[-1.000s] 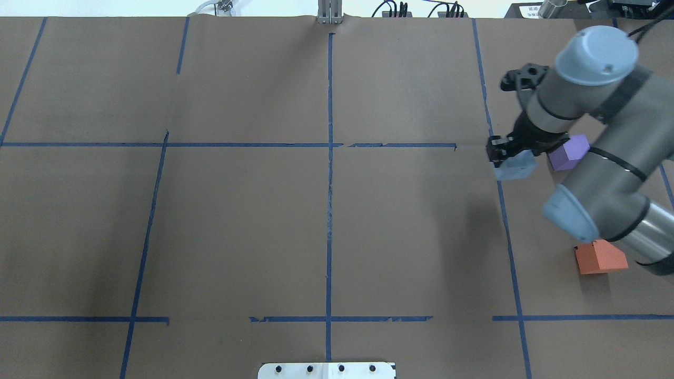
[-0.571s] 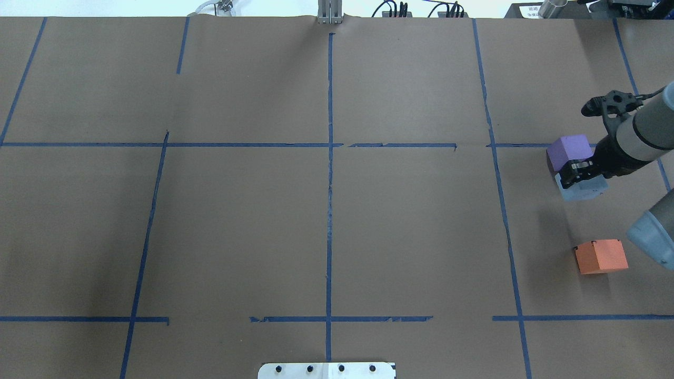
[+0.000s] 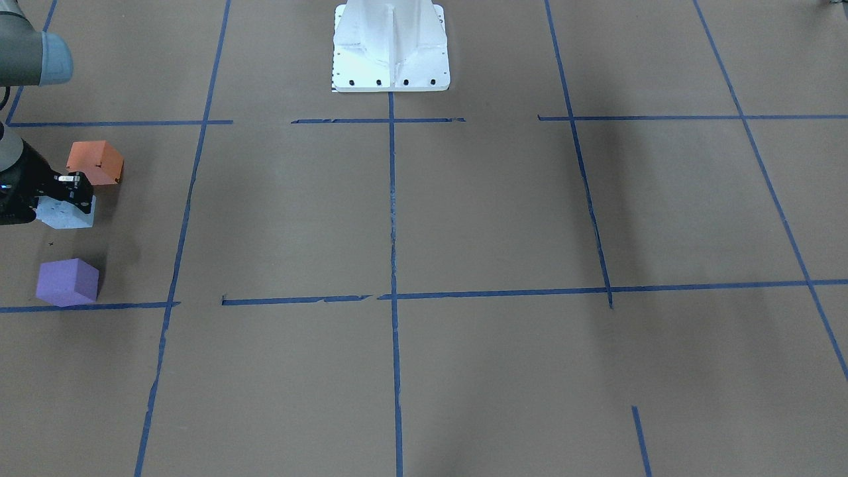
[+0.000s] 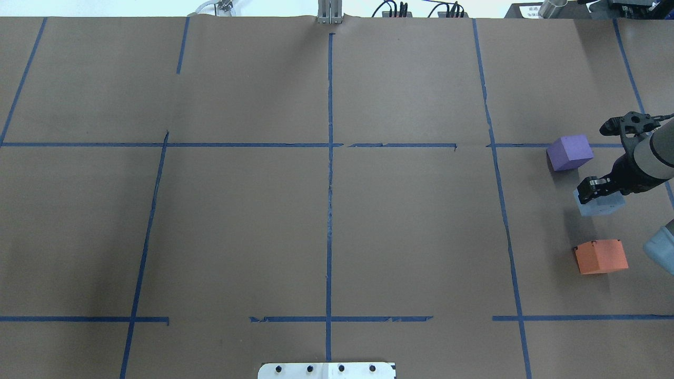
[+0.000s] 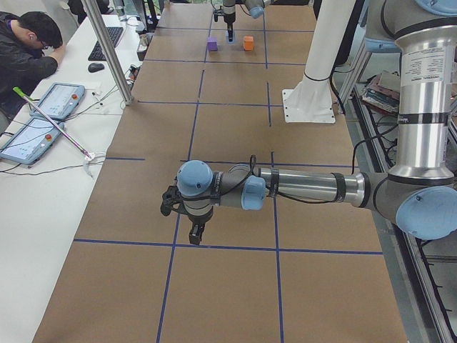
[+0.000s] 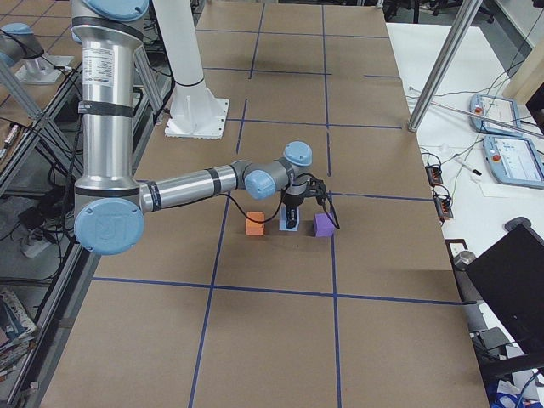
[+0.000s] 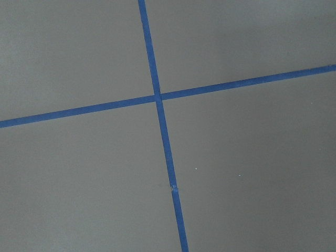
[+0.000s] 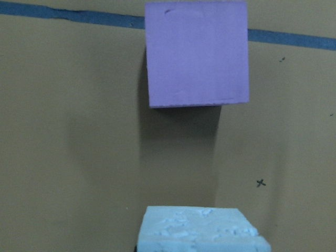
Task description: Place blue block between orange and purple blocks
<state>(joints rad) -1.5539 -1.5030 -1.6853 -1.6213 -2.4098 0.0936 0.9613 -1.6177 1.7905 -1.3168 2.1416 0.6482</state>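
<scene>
Holding the blue block [image 4: 600, 206] in my right gripper [image 4: 596, 196], jaws closed narrow on its sides, because the gap it belongs in lies directly beneath me. The purple block [image 4: 570, 151] sits near, ahead of the gripper; the orange block [image 4: 600, 256] sits near on the opposite side, both apart from my load. The block hangs low over the paper; I cannot tell whether it touches. Judgement: roughly aligned between the neighbours, so lower, then release.

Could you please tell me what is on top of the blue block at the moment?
The right end effector sits on top of the blue block, closed on its sides. In the overhead view it covers much of the block's top face, so that hidden part cannot be checked.
</scene>
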